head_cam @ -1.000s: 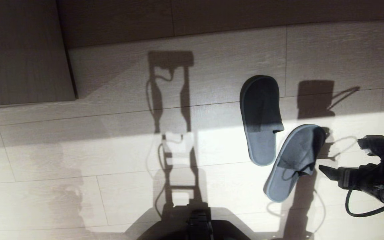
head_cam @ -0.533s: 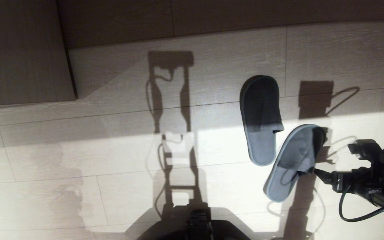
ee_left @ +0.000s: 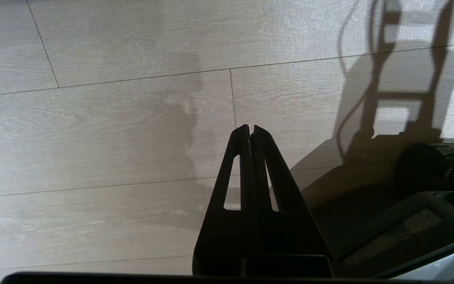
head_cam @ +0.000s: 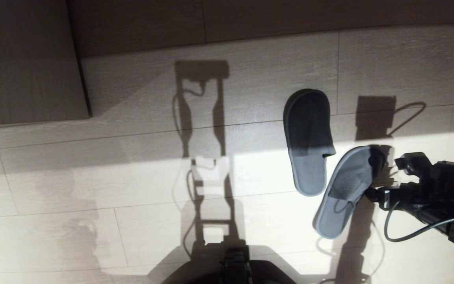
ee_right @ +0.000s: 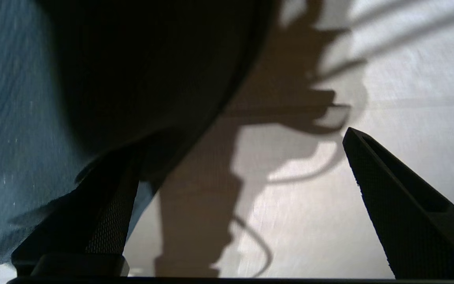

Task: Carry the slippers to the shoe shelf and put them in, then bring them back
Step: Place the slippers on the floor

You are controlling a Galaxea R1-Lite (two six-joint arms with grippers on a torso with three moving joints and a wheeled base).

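Observation:
Two grey-blue slippers lie on the pale wood floor at the right of the head view. The far slipper points away from me. The near slipper lies tilted beside it. My right gripper comes in from the right at the near slipper's toe band and is open wide. One finger is against the band's edge on the near slipper. The other finger stands apart over bare floor. My left gripper hangs shut over the floor beside my base. The shoe shelf is out of view.
A dark wood-grain panel fills the far left corner, and a darker strip runs along the far edge. My base shows at the near edge. Strong sunlight throws my shadow across the floor planks.
My right gripper has moved left and a little farther away, from beside the near slipper up to its toe band. It stayed open. The far slipper has not moved.

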